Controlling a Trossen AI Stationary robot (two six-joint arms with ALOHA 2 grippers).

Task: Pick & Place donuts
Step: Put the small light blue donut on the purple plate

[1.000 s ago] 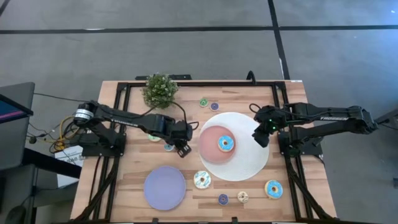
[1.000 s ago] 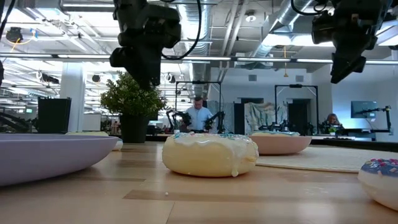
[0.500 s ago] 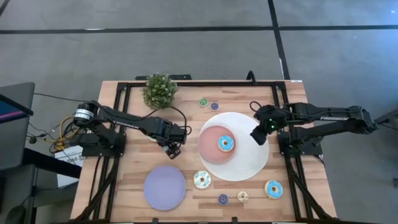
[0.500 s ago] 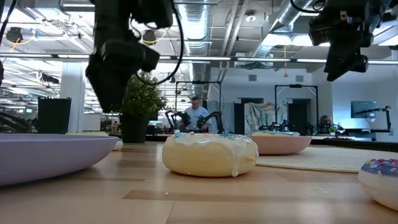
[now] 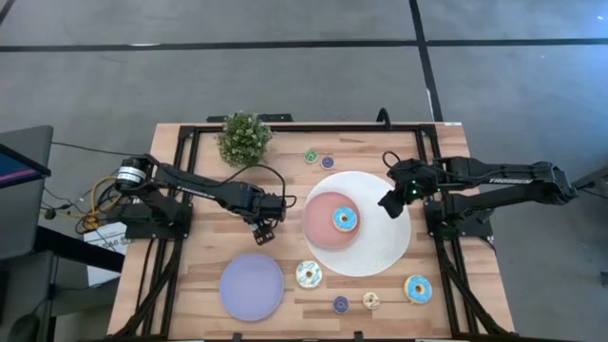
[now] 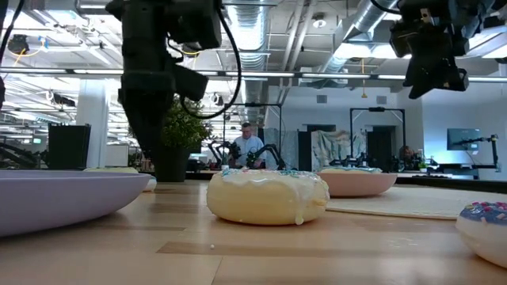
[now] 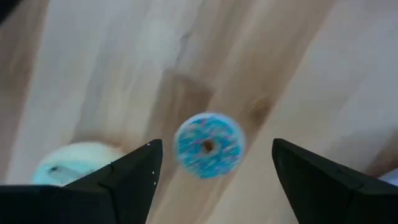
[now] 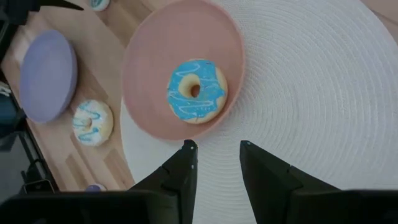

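Note:
My left gripper (image 5: 265,228) hangs open over the table left of the pink plate (image 5: 323,233). In the left wrist view its fingers (image 7: 134,174) stand on either side of a tiny teal donut (image 7: 208,144) lying flat on the wood, apart from it. A pale-green donut (image 7: 74,165) lies beside that one. My right gripper (image 5: 388,205) hovers nearly closed over the white mat (image 5: 380,249), near the pink plate. A blue-iced donut (image 8: 196,90) rests in that plate (image 8: 149,68). Other donuts lie near the table's front edge: a pale one (image 5: 309,275), a blue one (image 5: 418,288), a tiny purple one (image 5: 341,304) and a tiny tan one (image 5: 371,300).
A lavender plate (image 5: 252,287) sits near the table's front left. A potted plant (image 5: 244,138) stands at the far edge, with a tiny green donut (image 5: 311,156) and a tiny purple donut (image 5: 328,162) to its right. Bare wood lies between the plates.
My left gripper has moved toward the table's left edge and come lower, away from the pink plate, and now stands over the tiny teal donut. My right gripper has edged slightly toward the pink plate. No donut has moved.

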